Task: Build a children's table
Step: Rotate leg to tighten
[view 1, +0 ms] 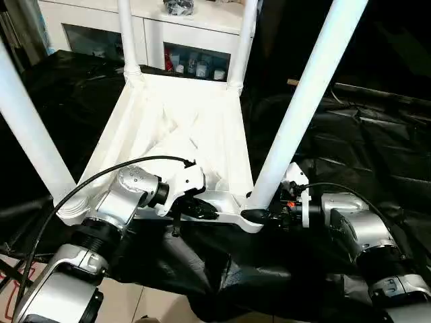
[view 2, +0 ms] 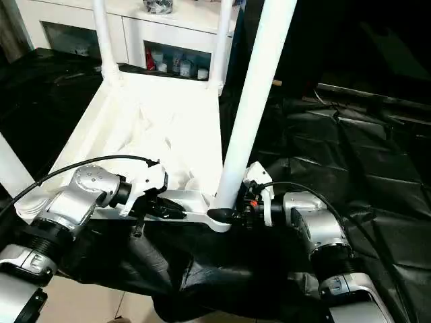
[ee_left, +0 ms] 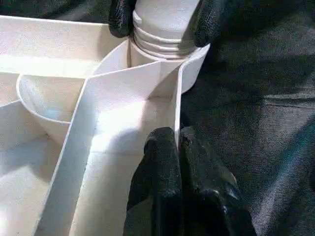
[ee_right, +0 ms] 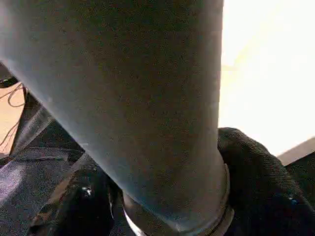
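The children's table lies upside down on the black-draped work table, its white ribbed tabletop (view 1: 182,128) facing up. Four white tube legs stand in its corner sockets: near left (view 1: 27,134), far left (view 1: 128,33), far right (view 1: 246,40) and near right (view 1: 303,101). My left gripper (view 1: 202,208) is shut on the thin near rim wall of the tabletop (ee_left: 162,98), close to the near right socket. My right gripper (view 2: 225,215) closes around the threaded base of the near right leg (ee_left: 162,24), one black finger (ee_left: 120,19) on each side of it.
A white cabinet (view 1: 188,27) with glass doors stands behind the work table. Crinkled black drape (view 1: 377,148) covers the surface to the right. The table's near edge drops to a light floor (view 1: 135,303). A black cable (view 1: 87,178) arcs over my left forearm.
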Controlling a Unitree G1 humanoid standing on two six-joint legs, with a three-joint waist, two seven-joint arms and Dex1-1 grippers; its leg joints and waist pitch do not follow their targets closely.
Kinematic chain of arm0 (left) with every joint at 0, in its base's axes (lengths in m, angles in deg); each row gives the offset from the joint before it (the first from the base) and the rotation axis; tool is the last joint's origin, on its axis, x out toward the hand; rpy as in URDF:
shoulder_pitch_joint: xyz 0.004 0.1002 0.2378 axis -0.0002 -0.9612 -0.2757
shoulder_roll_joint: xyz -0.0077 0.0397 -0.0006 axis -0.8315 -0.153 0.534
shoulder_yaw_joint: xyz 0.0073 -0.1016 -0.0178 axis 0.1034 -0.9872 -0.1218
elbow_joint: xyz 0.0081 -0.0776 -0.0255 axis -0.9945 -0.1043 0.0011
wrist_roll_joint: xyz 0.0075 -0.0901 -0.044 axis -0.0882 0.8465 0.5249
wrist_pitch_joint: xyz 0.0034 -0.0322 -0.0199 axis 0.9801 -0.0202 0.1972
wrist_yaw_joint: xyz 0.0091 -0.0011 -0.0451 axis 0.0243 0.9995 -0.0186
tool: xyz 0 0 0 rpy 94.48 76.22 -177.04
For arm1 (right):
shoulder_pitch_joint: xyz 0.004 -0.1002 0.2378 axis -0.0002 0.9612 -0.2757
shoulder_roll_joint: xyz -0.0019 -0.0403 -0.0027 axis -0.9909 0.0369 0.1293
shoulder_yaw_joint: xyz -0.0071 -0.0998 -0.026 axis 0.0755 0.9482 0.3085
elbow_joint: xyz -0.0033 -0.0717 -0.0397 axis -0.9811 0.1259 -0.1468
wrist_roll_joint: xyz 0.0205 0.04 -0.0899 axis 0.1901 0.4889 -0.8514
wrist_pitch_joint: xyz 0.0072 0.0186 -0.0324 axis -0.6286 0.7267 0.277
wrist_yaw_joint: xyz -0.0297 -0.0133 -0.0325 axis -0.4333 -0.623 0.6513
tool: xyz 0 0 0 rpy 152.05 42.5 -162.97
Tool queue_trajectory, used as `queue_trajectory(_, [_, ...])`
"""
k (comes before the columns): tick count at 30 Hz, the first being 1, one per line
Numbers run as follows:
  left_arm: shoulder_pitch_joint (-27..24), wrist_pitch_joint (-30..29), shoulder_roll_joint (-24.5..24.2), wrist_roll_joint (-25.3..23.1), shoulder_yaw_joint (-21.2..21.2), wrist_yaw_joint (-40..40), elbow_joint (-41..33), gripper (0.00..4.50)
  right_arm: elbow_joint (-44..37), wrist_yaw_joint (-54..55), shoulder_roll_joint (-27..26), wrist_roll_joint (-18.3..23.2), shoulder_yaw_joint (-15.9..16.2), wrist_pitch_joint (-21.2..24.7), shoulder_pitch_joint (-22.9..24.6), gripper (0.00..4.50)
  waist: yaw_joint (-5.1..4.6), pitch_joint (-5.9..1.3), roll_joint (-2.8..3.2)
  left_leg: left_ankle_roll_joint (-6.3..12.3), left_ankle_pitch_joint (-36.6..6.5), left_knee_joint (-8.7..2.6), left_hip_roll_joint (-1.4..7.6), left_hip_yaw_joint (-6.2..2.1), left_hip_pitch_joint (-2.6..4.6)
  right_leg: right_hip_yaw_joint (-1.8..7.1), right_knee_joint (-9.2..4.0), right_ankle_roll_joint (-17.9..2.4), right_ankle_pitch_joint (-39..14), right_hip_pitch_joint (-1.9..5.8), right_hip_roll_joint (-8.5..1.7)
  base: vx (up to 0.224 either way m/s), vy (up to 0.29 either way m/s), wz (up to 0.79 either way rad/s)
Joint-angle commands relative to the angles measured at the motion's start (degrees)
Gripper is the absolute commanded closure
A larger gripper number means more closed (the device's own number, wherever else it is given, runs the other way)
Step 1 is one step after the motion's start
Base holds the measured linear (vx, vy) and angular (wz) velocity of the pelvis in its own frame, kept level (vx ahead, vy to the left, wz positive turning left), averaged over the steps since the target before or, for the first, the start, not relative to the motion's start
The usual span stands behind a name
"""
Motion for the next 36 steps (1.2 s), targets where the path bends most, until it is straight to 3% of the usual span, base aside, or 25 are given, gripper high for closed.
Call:
queue_trajectory(1, [1.16, -0.08, 2.12, -0.22, -0.2, 4.25, 1.12, 4.5, -3.37, -4.11, -3.47, 0.54, 5.52, 0.77, 1.01, 1.83, -0.17, -2.9, 0.38, 1.25, -13.99, -3.52, -0.21, 0.76, 0.13, 1.65, -4.3, -11.18, -13.2, 2.45, -2.52, 0.0, 0.0, 0.0])
queue_trajectory(5, [1.22, 0.08, 2.41, 0.21, -0.89, 5.56, 1.95, 4.5, -2.64, -0.49, -4.69, 0.08, 4.16, 0.28, 1.1, 1.84, -0.24, -2.83, 0.43, 1.14, -14.57, -3.57, -0.28, 0.78, 0.12, 1.63, -4.39, -11.19, -13.6, 2.41, -2.46, 0.0, 0.0, 0.0])
queue_trajectory(8, [0.71, -1.57, 3.13, 0.32, -1.59, 8.07, 0.96, 4.5, 1.21, 8.1, -7.01, -1.46, 1.69, -1.01, -0.13, 1.84, -0.6, -2.58, 0.51, 0.15, -16.77, -3.84, -0.27, 0.58, 0.06, 1.6, -4.81, -9.63, -19.29, 2.11, -2.71, 0.0, 0.0, 0.0])
queue_trajectory(10, [-0.3, -4.68, 4.91, 0.38, -2.2, 11.62, -1.31, 4.5, 8.0, 21.68, -10.55, -3.0, -2.05, -1.59, -2.94, 1.85, -1.1, -2.56, 0.41, -1.09, -17.97, -4.0, -0.32, 0.27, -0.03, 1.45, -4.99, -8.53, -23.39, 2.07, -2.88, 0.0, 0.0, 0.0])
queue_trajectory(11, [-0.55, -5.24, 5.3, 0.39, -2.23, 12.21, -1.86, 4.5, 9.44, 24.41, -11.26, -3.06, -2.86, -1.21, -3.63, 1.86, -1.91, -2.52, 0.62, -2.12, -18.82, -4.19, -0.39, -0.07, -0.09, 1.22, -5.2, -7.6, -25.84, 2.04, -2.87, 0.0, 0.0, 0.0])
queue_trajectory(12, [-0.68, -5.58, 5.58, 0.39, -2.24, 12.59, -2.18, 4.5, 10.34, 25.97, -11.71, -3.0, -3.39, -1.11, -4.1, 1.87, -2.39, -2.6, 0.39, -1.87, -19.0, -4.12, -0.48, -0.11, -0.24, 1.17, -5.36, -7.25, -25.93, 2.18, -2.8, 0.0, 0.0, 0.0])
queue_trajectory(14, [-1.51, -7.52, 7.21, 0.12, -2.03, 14.67, -3.81, 4.5, 13.02, 30.67, -13.96, -2.19, -5.16, -1.39, -5.46, 1.87, -2.63, -2.61, 0.55, -1.59, -19.06, -4.06, -0.39, 0.0, -0.12, 1.33, -5.39, -7.68, -24.82, 1.91, -2.8, 0.0, 0.0, 0.0])
queue_trajectory(19, [-2.11, -9.98, 10.36, -1.05, -1.17, 18.14, -5.68, 4.5, 17.42, 38.94, -17.47, -5.05, -4.55, -3.66, -7.5, 1.87, -2.96, -2.72, 0.9, -0.57, -17.89, -3.92, -0.42, 0.27, -0.04, 1.5, -5.14, -9.16, -20.12, 1.85, -2.5, 0.0, 0.0, 0.0])
queue_trajectory(22, [-2.38, -11.26, 11.32, -0.81, -0.72, 19.25, -7.08, 4.5, 19.09, 40.36, -18.4, -6.04, -4.69, -5.38, -8.35, 1.87, -3.06, -2.86, 0.91, -0.58, -17.47, -3.87, -0.43, 0.38, -0.06, 1.51, -4.87, -9.82, -17.72, 1.9, -2.37, 0.0, 0.0, 0.0])
queue_trajectory(25, [-2.59, -12.56, 11.85, -0.76, -0.17, 20.17, -8.57, 4.5, 20.99, 40.09, -19.13, -5.66, -5.56, -6.8, -9.74, 1.17, -3.19, -2.92, 1.01, -0.16, -17.33, -3.81, -0.43, 0.49, -0.07, 1.55, -4.68, -10.82, -15.17, 2.03, -2.29, 0.0, 0.0, 0.0])
queue_trajectory(28, [-2.46, -11.54, 10.97, -1.15, -0.47, 19.48, -7.91, 4.5, 21.21, 38.44, -18.22, -5.48, -4.98, -8.12, -10.07, 1.17, -3.01, -3.05, 0.97, 0.42, -15.85, -3.6, -0.45, 0.67, -0.01, 1.65, -4.51, -11.34, -12.76, 2.05, -2.23, 0.0, 0.0, 0.0])
queue_trajectory(33, [-2.61, -9.36, 8.45, 0.14, -0.47, 15.43, -7.78, 4.5, 18.79, 29.02, -15.34, -5.44, -3.34, -11.06, -8.75, 1.17, -2.7, -2.97, 0.89, 1.66, -14.4, -3.63, -0.47, 0.74, -0.29, 1.6, -4.47, -11.53, -11.85, 2.38, -2.28, 0.0, 0.0, 0.0])
queue_trajectory(36, [-2.73, -7.25, 6.46, 1.73, -0.13, 9.77, -7.64, 4.5, 14.86, 17.12, -12.11, -4.2, -1.41, -11.3, -6.64, 1.17, -2.38, -3.04, 0.8, 2.57, -13.35, -3.53, -0.44, 0.78, -0.35, 1.63, -4.3, -11.94, -10.33, 2.6, -2.29, 0.0, 0.0, 0.0])
